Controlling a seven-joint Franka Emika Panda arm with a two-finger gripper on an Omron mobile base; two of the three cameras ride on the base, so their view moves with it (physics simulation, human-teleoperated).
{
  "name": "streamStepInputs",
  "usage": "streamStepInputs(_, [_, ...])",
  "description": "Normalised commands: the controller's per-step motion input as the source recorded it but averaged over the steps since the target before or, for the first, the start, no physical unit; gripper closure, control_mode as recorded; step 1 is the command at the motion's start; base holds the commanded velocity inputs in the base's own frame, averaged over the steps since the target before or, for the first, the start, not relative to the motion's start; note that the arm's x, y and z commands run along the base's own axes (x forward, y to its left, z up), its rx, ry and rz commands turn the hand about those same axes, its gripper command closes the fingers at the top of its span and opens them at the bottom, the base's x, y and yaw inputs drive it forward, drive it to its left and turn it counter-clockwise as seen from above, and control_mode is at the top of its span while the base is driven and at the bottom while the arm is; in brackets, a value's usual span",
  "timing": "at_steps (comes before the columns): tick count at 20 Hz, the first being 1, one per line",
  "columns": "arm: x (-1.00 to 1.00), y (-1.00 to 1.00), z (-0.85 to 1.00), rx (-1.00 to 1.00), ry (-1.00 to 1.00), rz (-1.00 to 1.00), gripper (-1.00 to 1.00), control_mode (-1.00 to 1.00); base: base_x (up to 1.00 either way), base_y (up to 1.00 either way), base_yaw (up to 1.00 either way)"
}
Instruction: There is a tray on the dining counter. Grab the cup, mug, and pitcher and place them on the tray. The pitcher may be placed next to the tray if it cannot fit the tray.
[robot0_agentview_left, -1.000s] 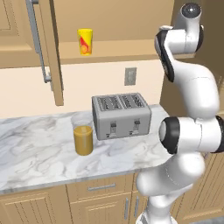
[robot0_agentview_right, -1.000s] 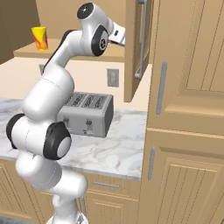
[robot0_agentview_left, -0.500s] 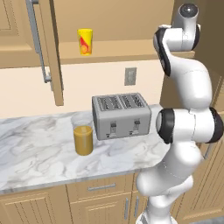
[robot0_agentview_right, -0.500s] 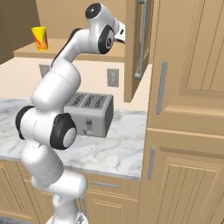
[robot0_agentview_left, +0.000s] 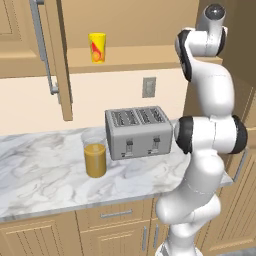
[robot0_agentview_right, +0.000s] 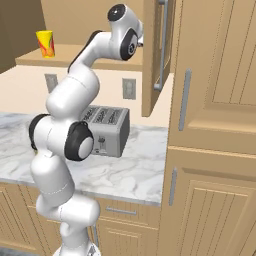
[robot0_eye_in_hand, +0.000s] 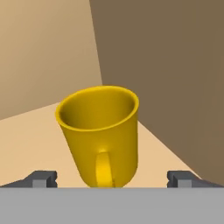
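Presently, item one: the small squat plain yellow-amber mug (robot0_eye_in_hand: 99, 135) with a side handle stood upright on a tan shelf surface (robot0_eye_in_hand: 30, 144) inside a wooden cabinet, close in front of my hand camera, its handle turned toward me. The gripper (robot0_eye_in_hand: 112, 178) was spread wide and empty, its two dark fingertips (robot0_eye_in_hand: 41, 178) standing to either side of the mug's base without touching it.

Item two: the tall handleless yellow tumbler with a watermelon picture (robot0_agentview_left: 97, 47) stood on the open wooden ledge (robot0_agentview_left: 130, 55) above the worktop, well apart from the arm.

Item three: the clear glass cylindrical pitcher (robot0_agentview_left: 94, 153), orange juice filling it almost to the rim, stood on the marble worktop (robot0_agentview_left: 45, 170) just beside the grey four-slot toaster (robot0_agentview_left: 138, 132).

Handling note on the mug: I judged it light, rigid and smooth-glazed, hence somewhat slippery, and empty as far as I could see into it. Its walls taper downward, so I would have taken it across the body at mid-height, fingers clear of the handle, rather than near the narrower foot where it could squirt upward.
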Motion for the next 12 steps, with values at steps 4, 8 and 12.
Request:
streamStepInputs(4, [0.29, -0.06, 0.0, 0.0, 0.0, 0.0, -1.0, -1.0, 0.0, 0.0, 0.0])
streamStepInputs(8, [0.14, -0.01, -0.06, 0.0, 0.0, 0.0, -1.0, -1.0, 0.0, 0.0, 0.0])
streamStepInputs(12, [0.01, 0.0, 0.0, 0.0, 0.0, 0.0, -1.0, -1.0, 0.0, 0.0, 0.0])
